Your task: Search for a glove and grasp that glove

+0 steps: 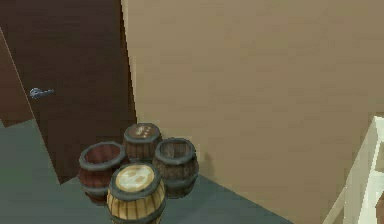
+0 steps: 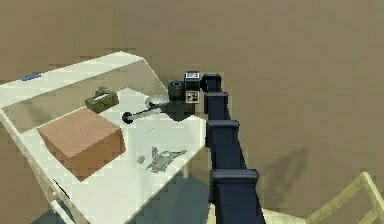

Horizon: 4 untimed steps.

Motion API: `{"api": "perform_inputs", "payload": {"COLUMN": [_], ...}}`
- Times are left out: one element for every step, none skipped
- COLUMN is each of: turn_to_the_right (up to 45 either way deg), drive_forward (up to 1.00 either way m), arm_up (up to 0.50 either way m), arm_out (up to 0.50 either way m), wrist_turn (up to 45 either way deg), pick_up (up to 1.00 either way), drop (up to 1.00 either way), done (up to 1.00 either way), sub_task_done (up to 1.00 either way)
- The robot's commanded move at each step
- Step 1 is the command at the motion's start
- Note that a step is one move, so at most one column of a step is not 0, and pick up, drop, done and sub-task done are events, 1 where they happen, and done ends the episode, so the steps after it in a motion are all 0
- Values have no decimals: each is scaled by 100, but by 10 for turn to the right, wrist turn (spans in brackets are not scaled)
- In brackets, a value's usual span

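On the white table (image 2: 130,70) in the arm side view lies a flat grey thing with a ragged outline (image 2: 160,157), near the table's front edge; its shape is too small to name. My gripper (image 2: 132,117) reaches left from the dark arm bar (image 2: 228,150) over the tabletop, above the grey thing in the picture. A small olive object (image 2: 100,100) sits just left of the fingertips. I cannot tell whether the gripper holds anything.
A brown cardboard box (image 2: 82,142) stands on the table's left part, a small blue thing (image 2: 30,76) at its far corner. In the forward view, several wooden barrels (image 1: 140,170) cluster on the dark floor beside a dark brown door (image 1: 70,70) and a tan wall (image 1: 260,90). Pale furniture (image 1: 366,170) edges the right.
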Motion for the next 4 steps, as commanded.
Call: {"api": "perform_inputs", "payload": {"turn_to_the_right": [0, 0, 0, 0], "drive_forward": [0, 0, 0, 0], "arm_up": [0, -30, 0, 10], "arm_out": [0, 0, 0, 0], "wrist_turn": [60, 0, 0, 0], "pick_up": [0, 0, 100, 0], "drop": [0, 0, 0, 0], "done": [0, 0, 0, 0], "sub_task_done": [0, 0, 0, 0]}}
